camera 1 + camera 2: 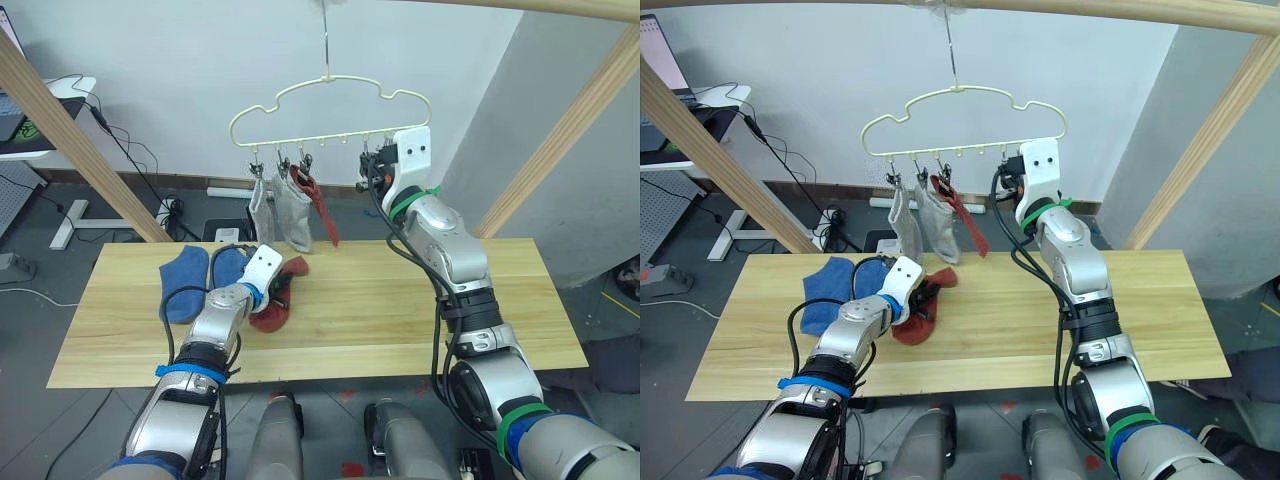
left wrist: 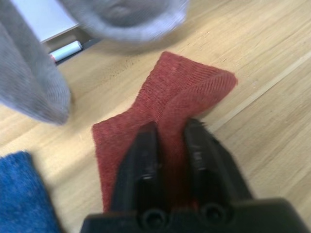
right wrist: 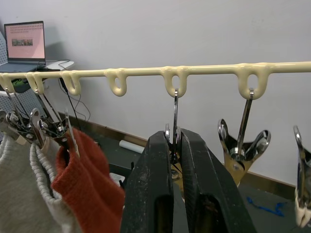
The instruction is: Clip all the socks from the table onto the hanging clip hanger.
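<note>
The cream clip hanger [image 1: 330, 108] hangs above the table's [image 1: 400, 320] far edge. Two grey socks [image 1: 293, 215] and one rust-red sock [image 1: 322, 205] hang from its left clips. My right gripper [image 3: 174, 138] is raised to the hanger and shut on a metal clip [image 3: 174, 109] right of the hanging red sock [image 3: 87, 179]; an empty clip [image 3: 241, 155] hangs beside it. On the table, another rust-red sock [image 2: 189, 82] lies with a fold pinched in my shut left gripper [image 2: 172, 127]. Two blue socks [image 1: 185, 282] lie just left of it.
Slanted wooden frame poles stand at the left [image 1: 70, 130] and right [image 1: 560, 130] of the table, with a crossbar overhead. A desk with a laptop [image 1: 660, 60] and floor cables [image 1: 130, 150] sit behind on the left. The table's right half is bare wood.
</note>
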{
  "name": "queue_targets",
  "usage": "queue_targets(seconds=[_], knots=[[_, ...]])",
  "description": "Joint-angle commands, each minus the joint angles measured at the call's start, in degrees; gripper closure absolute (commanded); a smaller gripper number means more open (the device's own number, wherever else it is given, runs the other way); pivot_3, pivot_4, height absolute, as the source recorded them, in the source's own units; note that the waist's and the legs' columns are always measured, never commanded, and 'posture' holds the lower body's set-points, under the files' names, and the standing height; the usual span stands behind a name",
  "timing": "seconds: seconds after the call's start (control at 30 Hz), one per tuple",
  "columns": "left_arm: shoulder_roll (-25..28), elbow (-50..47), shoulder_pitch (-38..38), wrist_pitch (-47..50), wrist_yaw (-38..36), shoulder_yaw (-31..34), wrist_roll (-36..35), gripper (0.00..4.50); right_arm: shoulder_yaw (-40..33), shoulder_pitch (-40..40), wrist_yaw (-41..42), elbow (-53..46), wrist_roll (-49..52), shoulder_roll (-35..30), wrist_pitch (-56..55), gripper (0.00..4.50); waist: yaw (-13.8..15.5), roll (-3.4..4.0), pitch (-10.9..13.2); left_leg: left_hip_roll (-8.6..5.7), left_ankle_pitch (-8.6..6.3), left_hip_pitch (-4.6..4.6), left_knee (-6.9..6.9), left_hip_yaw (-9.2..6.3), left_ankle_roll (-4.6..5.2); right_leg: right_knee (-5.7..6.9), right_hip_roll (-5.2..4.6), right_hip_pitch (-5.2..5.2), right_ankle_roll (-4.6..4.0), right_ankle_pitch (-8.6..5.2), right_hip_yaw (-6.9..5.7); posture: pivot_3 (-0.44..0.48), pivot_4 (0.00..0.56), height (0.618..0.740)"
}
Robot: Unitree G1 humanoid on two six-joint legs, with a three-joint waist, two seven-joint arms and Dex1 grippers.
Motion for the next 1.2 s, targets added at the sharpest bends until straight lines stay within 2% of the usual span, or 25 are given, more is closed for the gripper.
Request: queue_targets(seconds=[0.03,0.23,0.3,0.43,0.7,1.2], knots=[[-1.82,-7.3,2.12,2.86,-2.71,1.59,-4.14,4.49,-0.42,-1.11,0.25,-2.05,0.81,-0.01,-0.23,4.5,0.02,0.0,0.0,0.0,0.0,-0.01,0.0,0.0,0.0,0.0,0.0,-0.01,0.0,0.0,0.0,0.041,0.203,0.74],[-5.18,-26.59,6.93,6.9,-5.88,4.38,-13.45,4.49,-4.13,-1.8,-2.52,-4.39,4.87,1.79,6.41,4.5,0.03,-0.01,-0.01,0.02,0.01,-0.02,0.0,-0.01,-0.02,0.03,0.0,-0.02,-0.01,0.01,-0.01,0.045,0.182,0.74],[-5.06,-32.67,7.77,6.31,-6.23,3.81,-14.0,4.49,-7.6,-2.48,-5.53,-6.14,8.18,3.08,11.78,4.5,0.03,-0.02,-0.02,0.03,0.01,-0.02,0.01,-0.03,-0.02,0.08,-0.01,-0.02,-0.01,0.01,-0.02,0.044,0.181,0.74],[-5.65,-38.13,8.29,2.42,-5.85,2.28,-12.93,4.49,-13.96,-4.0,-11.12,-8.3,14.7,5.09,22.0,4.5,0.05,0.01,-0.16,0.01,0.02,0.02,0.06,-0.03,-0.03,0.19,-0.02,0.01,-0.01,0.01,0.0,0.042,0.183,0.74],[-8.94,-37.57,6.79,-0.79,-2.77,1.76,-12.19,4.49,-20.74,-6.5,-17.38,-12.41,24.71,7.64,33.91,4.5,0.12,-0.01,-0.25,-0.02,0.02,0.02,0.1,-0.04,0.0,0.2,0.0,0.01,-0.01,0.01,0.0,0.032,0.189,0.74],[-9.12,-32.5,4.21,-1.95,-2.49,4.35,-13.7,4.49,-21.23,-6.95,-20.11,-14.42,31.26,8.41,39.04,4.5,0.01,-0.01,-0.24,-0.01,0.01,-0.03,0.08,-0.05,0.01,0.18,0.02,-0.02,-0.01,0.0,-0.01,0.034,0.19,0.74]])
